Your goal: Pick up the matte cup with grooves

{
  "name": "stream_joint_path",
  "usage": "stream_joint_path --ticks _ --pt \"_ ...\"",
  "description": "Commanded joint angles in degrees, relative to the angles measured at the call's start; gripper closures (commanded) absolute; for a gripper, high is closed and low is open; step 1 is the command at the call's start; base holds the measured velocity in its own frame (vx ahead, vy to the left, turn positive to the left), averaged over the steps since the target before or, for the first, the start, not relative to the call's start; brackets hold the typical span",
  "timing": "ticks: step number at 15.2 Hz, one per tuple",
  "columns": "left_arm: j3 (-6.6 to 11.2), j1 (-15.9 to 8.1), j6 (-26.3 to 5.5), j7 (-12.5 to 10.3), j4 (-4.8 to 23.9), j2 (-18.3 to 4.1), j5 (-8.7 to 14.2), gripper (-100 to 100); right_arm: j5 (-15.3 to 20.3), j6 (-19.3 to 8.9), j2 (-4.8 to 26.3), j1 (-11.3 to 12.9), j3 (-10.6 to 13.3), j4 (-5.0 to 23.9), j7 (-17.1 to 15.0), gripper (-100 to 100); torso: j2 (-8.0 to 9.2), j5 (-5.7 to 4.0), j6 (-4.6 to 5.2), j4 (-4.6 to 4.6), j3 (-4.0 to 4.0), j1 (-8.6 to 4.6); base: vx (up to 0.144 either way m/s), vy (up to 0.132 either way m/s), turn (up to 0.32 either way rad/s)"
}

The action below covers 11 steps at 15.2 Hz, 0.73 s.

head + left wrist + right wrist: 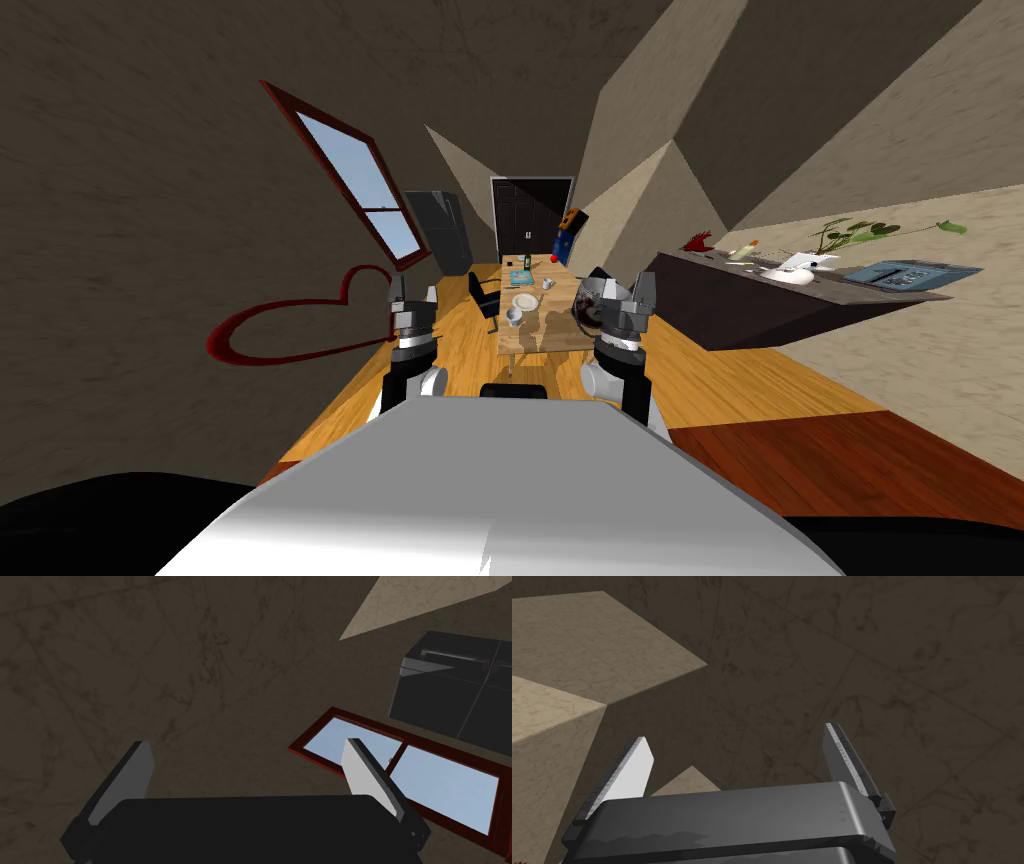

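Note:
A long wooden table (532, 338) stands ahead of me on the wood floor. Two small white cups rest on it, one (513, 316) near a white plate (525, 301) and one (547, 284) further back; their surfaces are too small to tell apart. My left gripper (413, 295) is raised to the left of the table's near end, its fingers (359, 766) open with nothing between them. My right gripper (625, 285) is raised at the table's right side, its fingers (633, 768) also open and empty. Both hang well short of the cups.
A blue book (521, 277), a dark bottle (526, 264) and a red fruit (551, 257) lie at the table's far end. Black chairs stand at its left side (485, 297) and right side. A dark sideboard (780, 295) lines the right wall.

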<state>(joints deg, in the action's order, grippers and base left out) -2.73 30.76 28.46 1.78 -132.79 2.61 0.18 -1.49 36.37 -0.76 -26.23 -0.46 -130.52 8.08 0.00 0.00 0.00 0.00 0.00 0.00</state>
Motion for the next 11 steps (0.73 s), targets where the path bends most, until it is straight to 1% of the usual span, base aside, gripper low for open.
stream_joint_path --ticks 1,2,3,4,5,6,7,8,9,10,11 --pt "0.25 -0.27 -0.85 0.06 0.35 -2.69 -0.08 -100 0.00 0.00 0.00 0.00 0.00 0.00 0.00 0 0.00 0.00 0.00 0.00 0.00 0.00 -0.004 -0.002 -0.050" --pt "0.25 -0.27 -0.85 0.06 0.35 -2.69 -0.08 -100 0.00 0.00 0.00 0.00 0.00 0.00 0.00 0 0.01 0.00 0.01 0.00 0.00 0.01 -0.006 -0.001 -0.060" --pt "0.51 -0.54 -1.71 0.13 0.70 -4.58 -0.17 -100 0.00 0.00 0.00 0.00 0.00 0.00 0.00 0 0.02 0.00 0.01 0.00 0.01 0.01 -0.009 -0.001 -0.077" --pt "0.51 -0.54 -1.71 0.13 0.70 -4.58 -0.17 -100 0.00 0.00 0.00 0.00 0.00 0.00 0.00 0 0.03 0.00 0.02 0.00 0.01 0.02 -0.009 0.001 -0.059" --pt "0.85 -0.90 -2.85 0.21 1.16 -6.45 -0.29 -100 0.00 0.00 0.00 0.00 0.00 0.00 0.00 0 0.03 0.00 0.01 0.01 0.02 0.02 -0.013 0.000 -0.065" --pt "1.27 -1.34 -4.26 0.32 1.73 -7.75 -0.43 -100 0.00 0.00 0.00 0.00 0.00 0.00 0.00 0 0.04 0.01 0.01 0.01 0.02 0.03 -0.018 -0.002 -0.143" --pt "1.27 -1.34 -4.26 0.32 1.73 -8.21 -0.43 -100 0.00 0.00 0.00 0.01 0.00 0.00 0.00 0 0.06 0.01 0.03 0.01 0.03 0.03 -0.018 0.000 -0.135" --pt "1.77 -1.86 -5.91 0.44 2.40 -9.83 -0.59 -100 0.00 0.00 0.00 0.01 0.00 0.00 0.00 0 0.07 0.01 0.02 0.01 0.04 0.03 -0.020 -0.002 -0.139" --pt "1.77 -1.86 -5.91 0.44 2.40 -9.83 -0.59 -100 0.00 0.00 0.00 0.01 0.00 0.00 0.00 0 0.07 0.01 0.03 0.01 0.04 0.03 -0.019 0.000 -0.100" --pt "2.33 -2.45 -7.79 0.58 3.17 -11.30 -0.78 -100 0.00 0.00 0.00 0.01 0.00 0.00 0.00 0 0.07 0.01 0.02 0.02 0.04 0.03 -0.018 -0.001 -0.139" --pt "2.33 -2.45 -7.79 0.58 3.17 -11.30 -0.78 -100 0.00 0.00 0.00 0.01 0.00 0.00 0.00 0 0.08 0.00 0.03 0.02 0.04 0.02 -0.018 -0.001 -0.113"
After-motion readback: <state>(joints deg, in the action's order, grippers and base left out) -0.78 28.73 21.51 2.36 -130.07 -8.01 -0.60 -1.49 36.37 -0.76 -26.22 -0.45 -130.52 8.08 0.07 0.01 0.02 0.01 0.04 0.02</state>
